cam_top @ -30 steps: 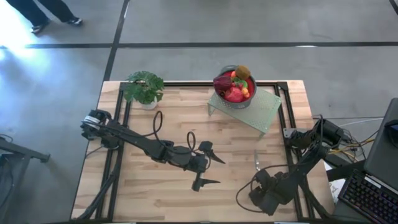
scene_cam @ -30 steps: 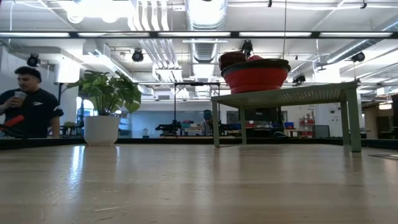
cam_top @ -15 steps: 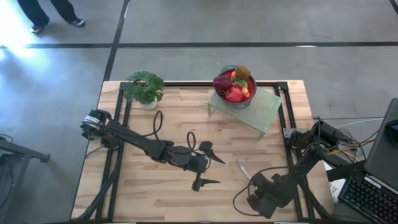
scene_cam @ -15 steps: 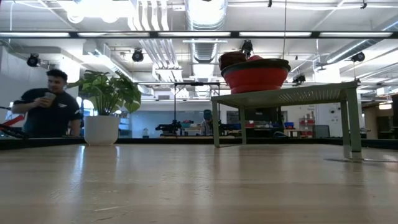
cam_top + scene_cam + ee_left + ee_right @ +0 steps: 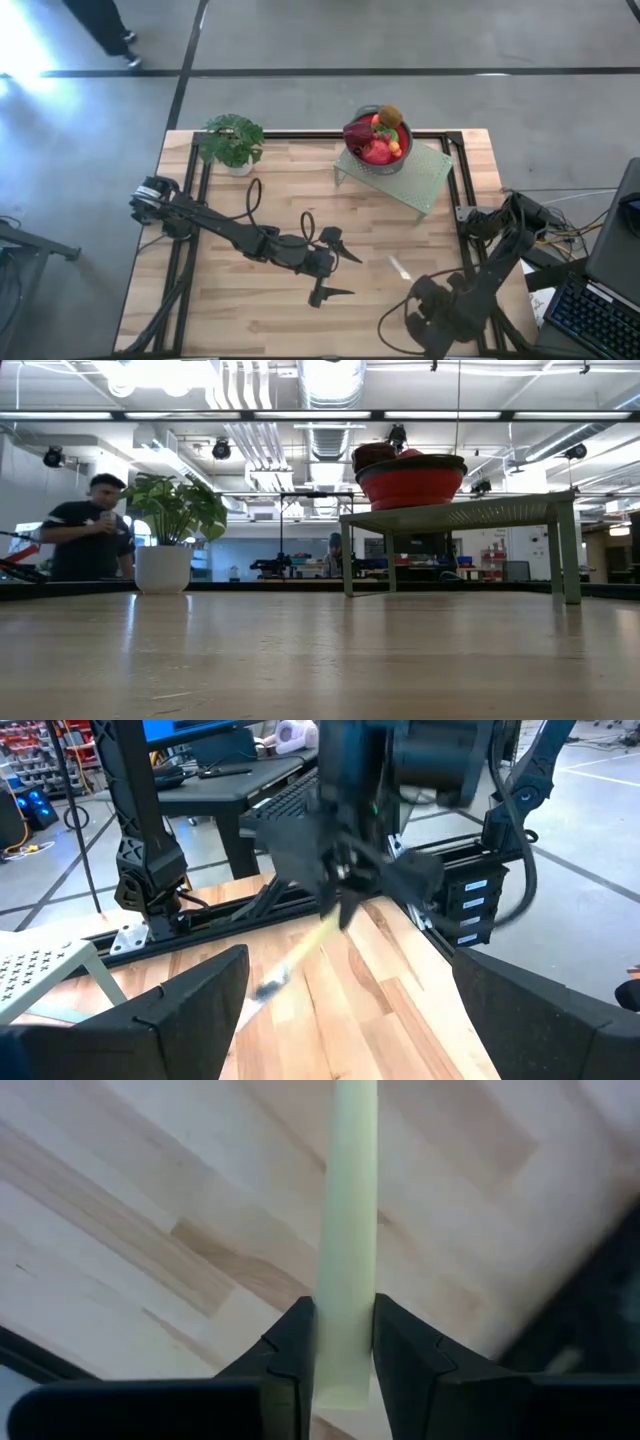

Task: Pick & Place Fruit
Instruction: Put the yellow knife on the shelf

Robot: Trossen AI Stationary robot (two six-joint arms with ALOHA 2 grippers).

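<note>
The fruit lies heaped in a red bowl on a pale green perforated stand at the table's far right. My right gripper is near the table's near right corner, shut on a slim pale-handled knife. In the left wrist view the knife slants down from that gripper toward the table. My left gripper hovers open over the table's middle, and nothing lies between its fingers. My right gripper pinches the knife's pale handle between its two fingers, near the handle's end. The knife runs on straight ahead of the fingers. Its blade end points toward the table's far left and sits low over the wood.
A leafy potted plant stands at the far left of the table. Black rails frame the table's edges. A person moves in the room beyond the table. Bare wood lies between the two grippers.
My right gripper has turned and shifted, swinging the knife from pointing at the far edge round to slanting toward the far left. The person behind the table has walked toward the plant.
</note>
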